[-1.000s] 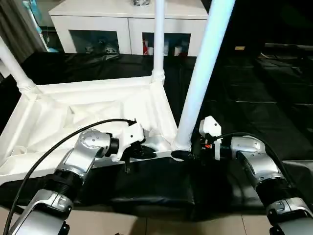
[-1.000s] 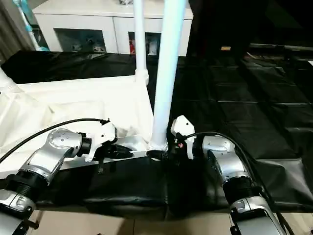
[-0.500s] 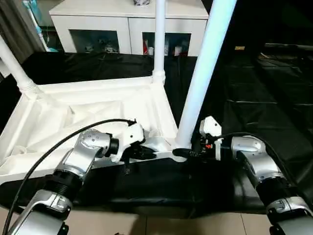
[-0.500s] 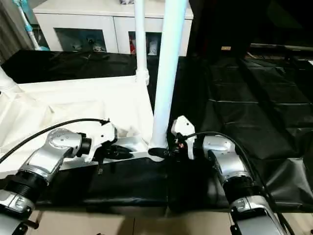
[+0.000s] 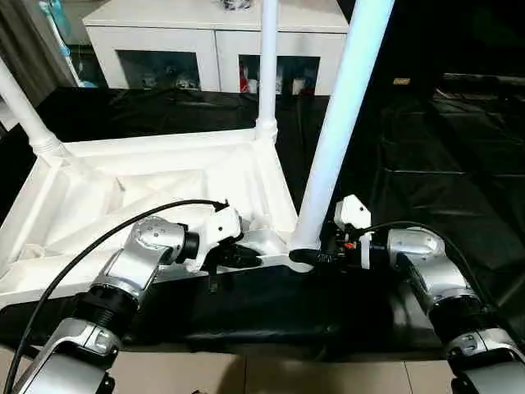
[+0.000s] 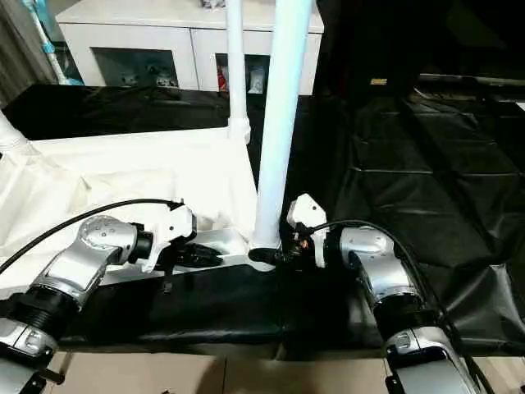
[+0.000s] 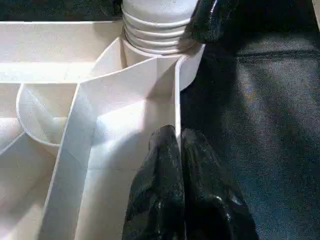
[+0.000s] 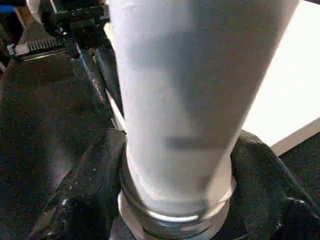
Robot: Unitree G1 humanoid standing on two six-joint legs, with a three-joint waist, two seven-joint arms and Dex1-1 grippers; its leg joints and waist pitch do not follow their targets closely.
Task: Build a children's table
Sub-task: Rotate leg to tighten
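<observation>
The children's table top (image 5: 164, 144) lies upside down on a black sheet, ribbed underside up. Three white legs stand in its corner sockets: one at the far left (image 5: 25, 115), one at the back (image 5: 267, 66), and a near one (image 5: 340, 131) at the front right corner. My right gripper (image 5: 305, 256) is shut on the flared base of that near leg (image 8: 175, 125), a black finger (image 8: 80, 200) on each side of it. My left gripper (image 5: 246, 258) is shut on the top's front rim (image 7: 176, 90), just beside that corner socket.
A white cabinet (image 5: 213, 33) with glass doors stands behind the work. The black sheet (image 5: 426, 148) stretches off to the right of the top. A black cable (image 5: 98, 242) loops over my left forearm. Pale floor (image 5: 246, 377) shows below the sheet's front edge.
My right gripper's fingers have drawn in around the base of the near leg. The left gripper has stayed on the rim.
</observation>
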